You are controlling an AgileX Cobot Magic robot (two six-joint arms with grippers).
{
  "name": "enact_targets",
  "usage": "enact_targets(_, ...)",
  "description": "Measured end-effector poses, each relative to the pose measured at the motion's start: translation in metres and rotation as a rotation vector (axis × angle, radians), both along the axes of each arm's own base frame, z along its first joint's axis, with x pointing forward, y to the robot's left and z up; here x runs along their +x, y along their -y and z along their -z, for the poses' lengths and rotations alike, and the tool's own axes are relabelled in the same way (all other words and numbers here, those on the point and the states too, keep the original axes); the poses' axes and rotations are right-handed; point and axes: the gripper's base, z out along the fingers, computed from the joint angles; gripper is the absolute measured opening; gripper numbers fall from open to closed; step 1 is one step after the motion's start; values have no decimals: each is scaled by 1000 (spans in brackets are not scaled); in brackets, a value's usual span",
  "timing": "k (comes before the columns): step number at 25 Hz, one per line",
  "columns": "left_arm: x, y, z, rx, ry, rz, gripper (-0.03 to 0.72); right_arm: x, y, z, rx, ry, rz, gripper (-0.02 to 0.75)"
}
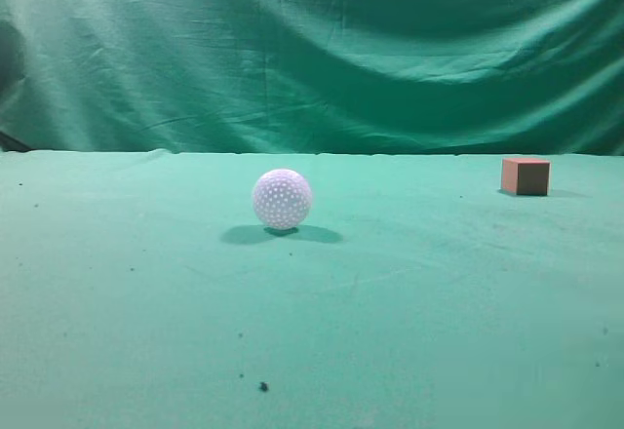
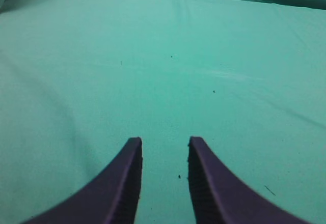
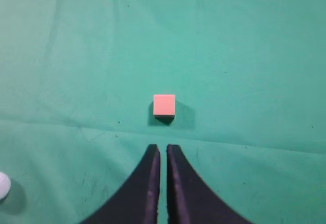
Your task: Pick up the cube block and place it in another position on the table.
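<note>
You are hovering the nearly closed right end effector [image 3: 163,148] just short of the small salmon-pink cube block [image 3: 164,105] sitting on the green cloth counter [image 3: 244,56], while the left end effector [image 2: 164,142] is gaping empty.

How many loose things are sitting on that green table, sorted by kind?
Cube block: 1, reddish-brown, on the right of the exterior view.
White dimpled ball: 1, near the middle.
Total: 2, both resting apart on the table.
</note>
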Motion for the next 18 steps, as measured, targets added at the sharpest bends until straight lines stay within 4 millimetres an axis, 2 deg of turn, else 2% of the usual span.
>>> enact_targets(2, 0, 0, 0, 0, 0, 0, 262, -30, 9, -5, 18, 49, 3, 0)
enact_targets(4, 0, 0, 0, 0, 0, 0, 262, -56, 16, -2, 34, 85, 8, 0)
enact_targets(9, 0, 0, 0, 0, 0, 0, 262, -113, 33, 18, 65, 173, 9, 0)
enact_targets(13, 0, 0, 0, 0, 0, 0, 262, -145, 42, 30, 81, 222, 7, 0)
enact_targets(18, 0, 0, 0, 0, 0, 0, 262, -166, 47, 29, 98, 249, 9, 0)
